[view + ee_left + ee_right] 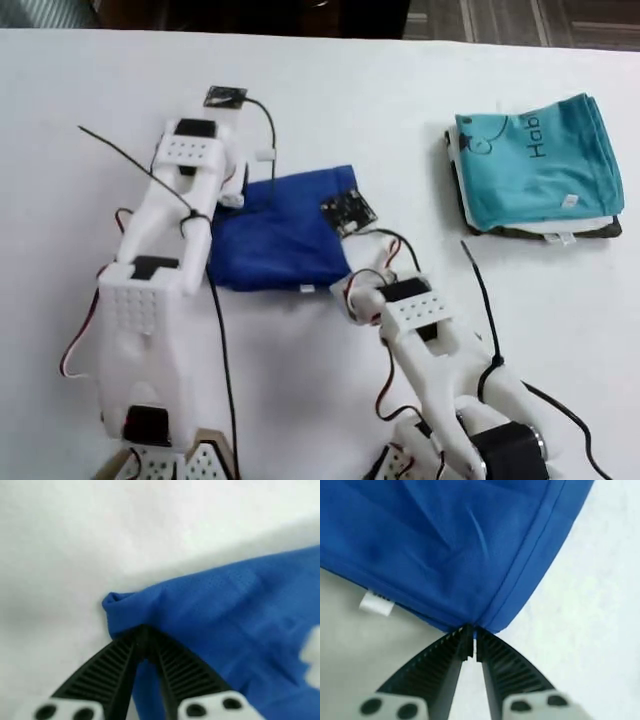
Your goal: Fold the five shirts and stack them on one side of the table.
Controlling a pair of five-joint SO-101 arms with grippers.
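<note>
A blue shirt [280, 235] lies folded in the middle of the white table. My left gripper [144, 630] is shut on its far left corner, the cloth bunched between the fingertips; from above this gripper [234, 196] sits at the shirt's left edge. My right gripper [471, 631] is shut on the near right corner of the blue shirt [455, 545], beside a hem seam and a small white label [376, 603]. In the high view that gripper [350, 288] rests at the shirt's front right corner. A stack of folded shirts [535, 165], teal one on top, sits at the back right.
Both white arms [150, 290] [440, 360] reach in from the near edge, trailing black and red cables. Bare table [330, 90] stretches behind the blue shirt and between it and the stack. The table's far edge runs along the top.
</note>
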